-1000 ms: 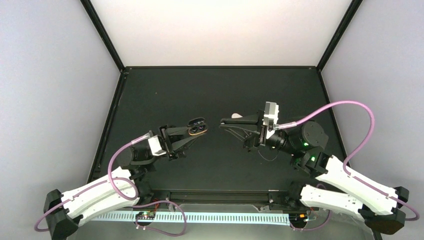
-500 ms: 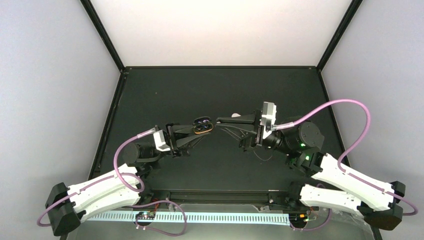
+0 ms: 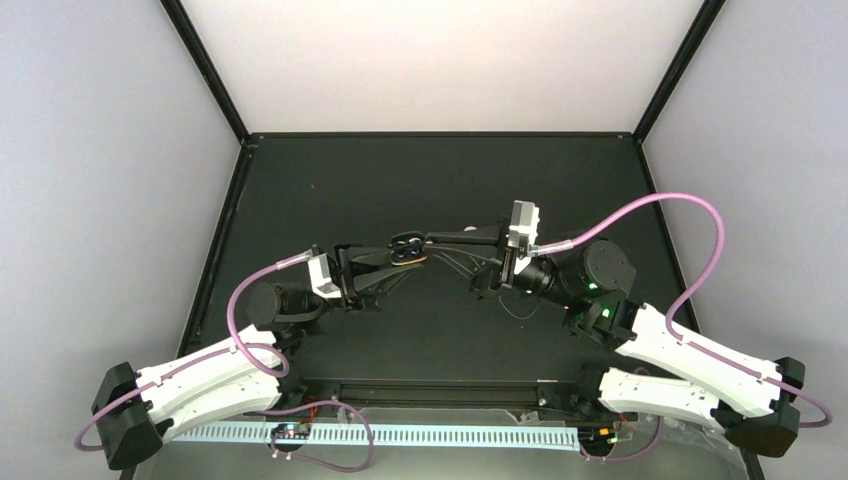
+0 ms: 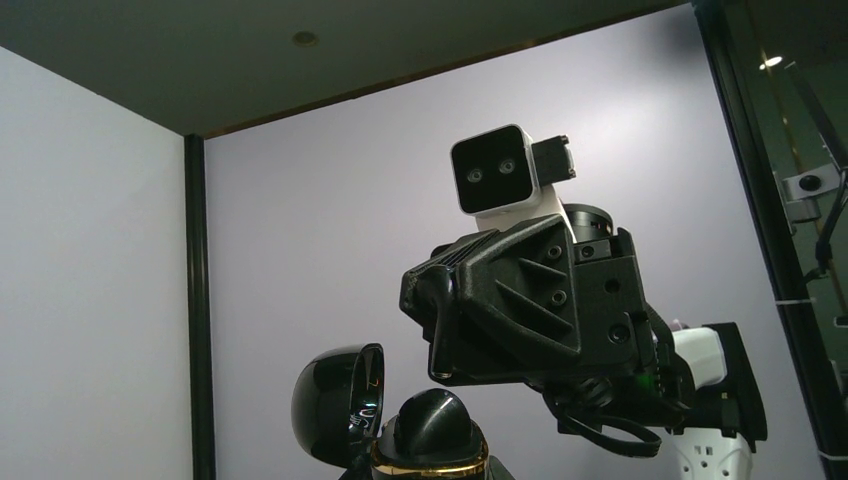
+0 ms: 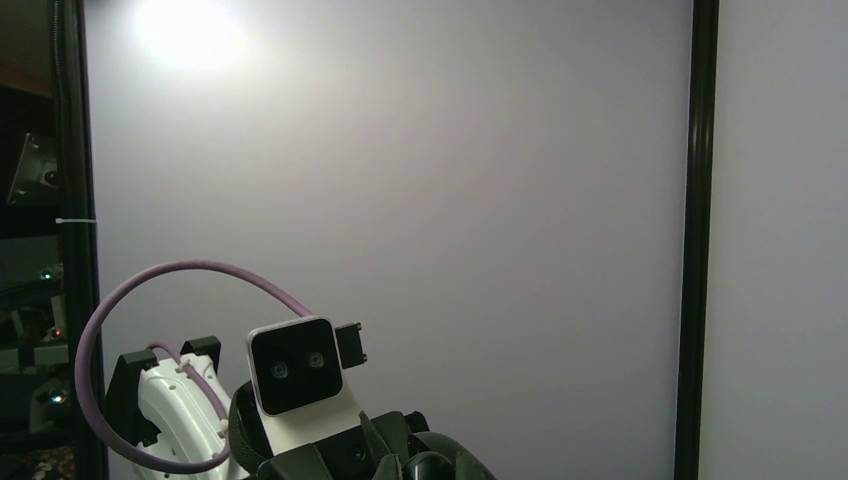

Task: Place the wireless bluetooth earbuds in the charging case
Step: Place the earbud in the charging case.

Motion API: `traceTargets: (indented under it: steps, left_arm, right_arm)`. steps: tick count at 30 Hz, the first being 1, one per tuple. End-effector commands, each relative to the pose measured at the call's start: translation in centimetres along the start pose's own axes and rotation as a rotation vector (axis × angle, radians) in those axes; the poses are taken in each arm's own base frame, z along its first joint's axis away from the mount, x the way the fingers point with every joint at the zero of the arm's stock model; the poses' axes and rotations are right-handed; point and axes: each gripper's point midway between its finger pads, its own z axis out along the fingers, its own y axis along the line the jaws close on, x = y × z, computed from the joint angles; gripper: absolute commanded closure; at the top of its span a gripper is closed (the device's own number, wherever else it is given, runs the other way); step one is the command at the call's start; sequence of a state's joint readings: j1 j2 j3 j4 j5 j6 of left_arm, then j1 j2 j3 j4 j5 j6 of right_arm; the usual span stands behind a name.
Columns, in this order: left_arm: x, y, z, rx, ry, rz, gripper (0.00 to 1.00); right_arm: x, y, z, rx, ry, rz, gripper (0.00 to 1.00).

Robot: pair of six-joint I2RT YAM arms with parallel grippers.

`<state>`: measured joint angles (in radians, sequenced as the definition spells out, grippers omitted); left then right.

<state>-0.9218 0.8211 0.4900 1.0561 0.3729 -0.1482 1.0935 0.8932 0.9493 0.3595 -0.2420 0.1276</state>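
Note:
The charging case (image 3: pixel 405 249) is glossy black with a gold rim (image 4: pixel 430 464). It is held above the table with its lid (image 4: pixel 330 400) swung open to the back. My left gripper (image 3: pixel 398 257) is shut on its base. One black earbud (image 4: pixel 437 425) sits domed in a socket. My right gripper (image 3: pixel 434 238) reaches in from the right with its fingers (image 4: pixel 441 330) together. Their tip hangs just over that earbud. I cannot make out anything between them. The right wrist view shows a dark rounded shape (image 5: pixel 440 462) at its lower edge.
Both arms stand raised over the black table mat (image 3: pixel 440 180), inside white walls with black corner posts (image 3: pixel 215 80). Purple cables (image 3: pixel 690 215) loop from each wrist. The left wrist's white camera block (image 5: pixel 295 365) faces the right wrist camera.
The two grippers have closed in on each other. The left one carried the case rightward, and the right one slid left until its tip stood over the open case.

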Motion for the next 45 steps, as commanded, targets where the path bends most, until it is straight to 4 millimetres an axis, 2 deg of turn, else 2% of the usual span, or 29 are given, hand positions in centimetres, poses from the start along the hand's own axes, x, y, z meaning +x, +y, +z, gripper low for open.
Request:
traceTargets:
  steps: [1, 13, 25, 45]
  left_arm:
    - [-2.9, -0.7, 0.7, 0.044, -0.082, 0.011, 0.99]
    - [-3.3, -1.1, 0.7, 0.057, -0.090, 0.014, 0.98]
    - [-4.6, -1.2, 0.9, 0.063, -0.137, -0.006, 0.98]
    - [-6.2, -0.9, 3.0, 0.096, -0.201, -0.020, 0.99]
  right_arm:
    - [-1.2, -0.1, 0.0, 0.014, -0.044, -0.031, 0.99]
    - [-0.4, -0.1, 0.3, 0.010, -0.017, -0.023, 0.99]
    - [-0.9, 0.1, 0.1, 0.003, -0.029, -0.009, 0.99]
    - [-4.7, 0.5, -1.6, 0.017, -0.132, -0.013, 0.99]
